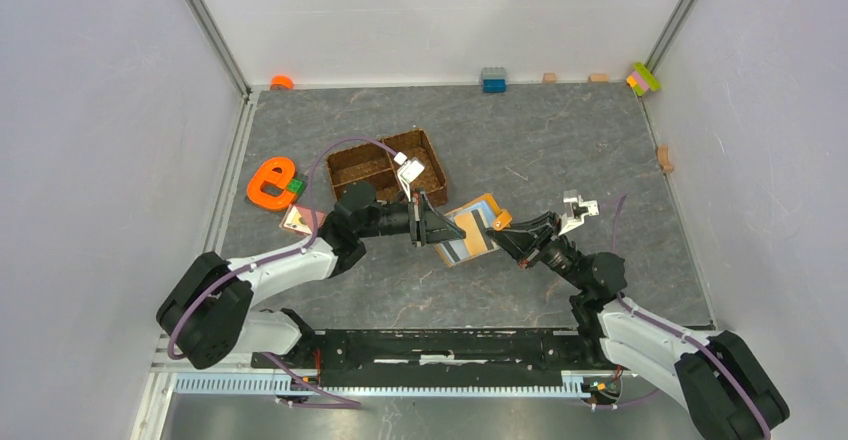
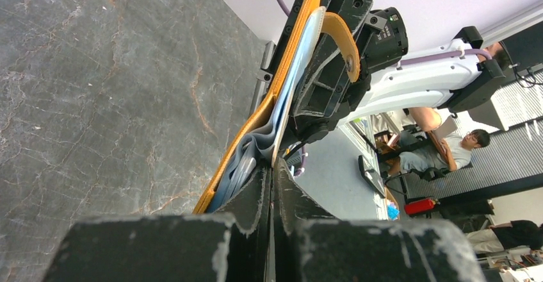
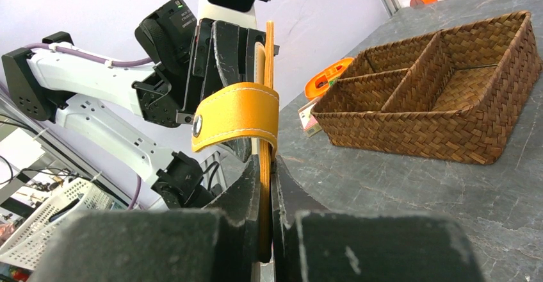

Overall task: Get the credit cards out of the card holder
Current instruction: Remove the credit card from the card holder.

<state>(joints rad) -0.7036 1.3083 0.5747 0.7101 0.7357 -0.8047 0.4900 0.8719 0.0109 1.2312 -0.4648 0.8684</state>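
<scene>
A robotics lab: white walls point(image 1: 100, 110) box in a grey table point(image 1: 540, 140), with a seated person point(image 2: 462, 147) beyond.

card holder point(image 3: 237, 112): matt stitched leather; tray point(image 3: 410, 138): woven wicker; table point(image 2: 96, 102): stone-look

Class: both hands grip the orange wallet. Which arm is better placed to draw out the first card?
Probably left. The left hand pinches the pale inner layers of the card holder, where cards sit; the right hand clamps the orange cover beside the snap tab, better for steadying.
</scene>
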